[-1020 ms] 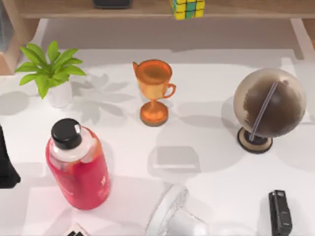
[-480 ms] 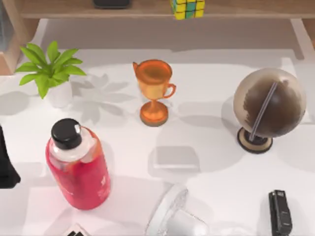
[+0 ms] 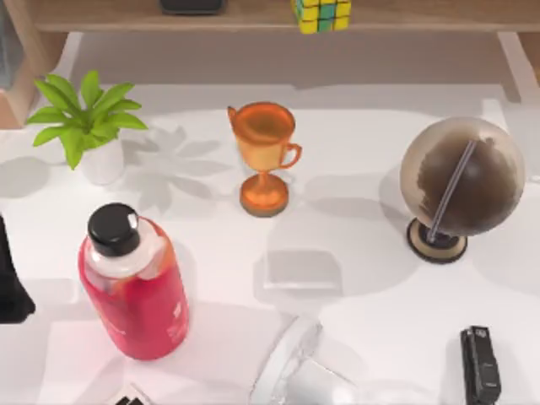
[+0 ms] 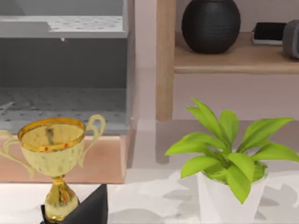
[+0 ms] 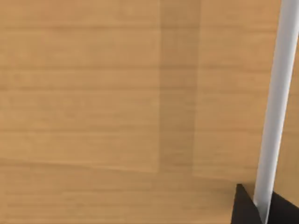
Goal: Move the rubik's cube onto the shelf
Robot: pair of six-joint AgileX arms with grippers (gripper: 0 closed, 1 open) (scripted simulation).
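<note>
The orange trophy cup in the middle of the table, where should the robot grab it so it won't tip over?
Probably the thin stem between bowl and base of the trophy cup. It stands upright on the white table, and the stem looks narrow enough for a tool to close around. Coming level from the front edge seems best; the handles stick out sideways.

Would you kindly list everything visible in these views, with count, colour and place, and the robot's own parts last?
rubik's cube: one, yellow and green, on the shelf at the top view's far edge
shelf: one, light-brown wood, along the far edge
dark object: one, black, on the shelf, left of the cube
trophy cup: one, orange-gold, table centre
potted plant: one, green leaves, white pot, far left
bottle: one, red with black cap, near left
globe: one, brown and beige, right side
stapler-like object: one, black, near right
table: one, white
left arm: black part at the left edge
</note>
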